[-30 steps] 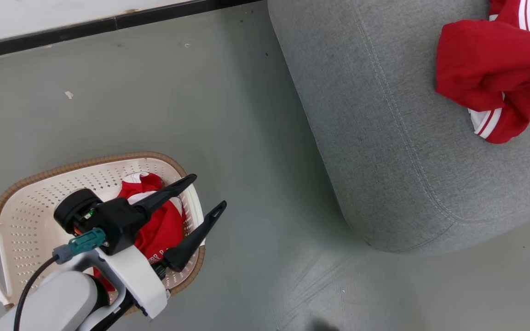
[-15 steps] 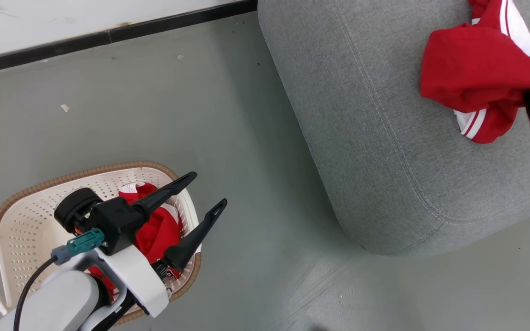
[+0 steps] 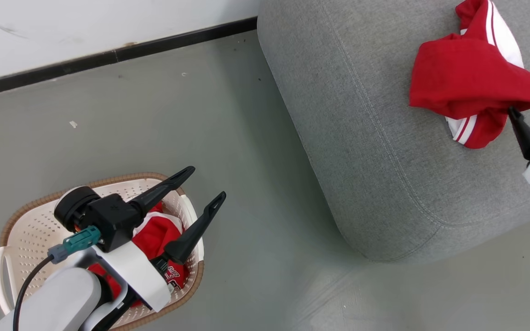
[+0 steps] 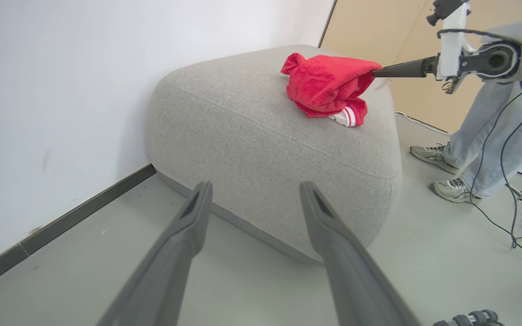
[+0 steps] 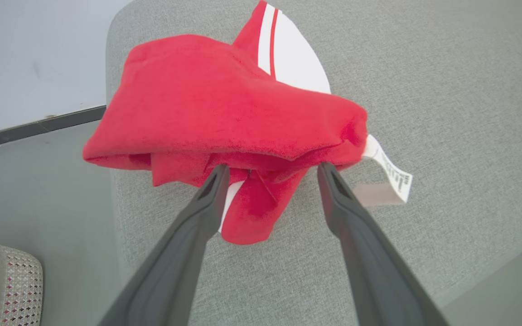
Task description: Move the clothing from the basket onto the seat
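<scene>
One red garment of the clothing (image 3: 472, 87) lies bunched on the grey seat (image 3: 375, 151), its white striped trim and label showing in the right wrist view (image 5: 224, 108). My right gripper (image 5: 273, 168) is open, its fingertips at the garment's near edge with a fold of fabric between them; it enters at the right edge of the head view (image 3: 528, 110). The other red garment (image 3: 157, 236) sits in the cream basket (image 3: 30, 225) on the floor, partly hidden by my left arm. My left gripper (image 3: 207, 182) is open and empty above the basket's right rim, pointing toward the seat (image 4: 265, 136).
A white wall with black skirting (image 3: 108, 55) runs behind the basket and seat. A person's legs and shoes (image 4: 460, 149) stand beyond the seat, near cables (image 4: 514, 217) and a power strip on the grey floor. Bare floor lies between basket and seat.
My right gripper has opened and let go of the garment on the seat, and has come into the head view. The head camera has shifted. The left arm has risen a little.
</scene>
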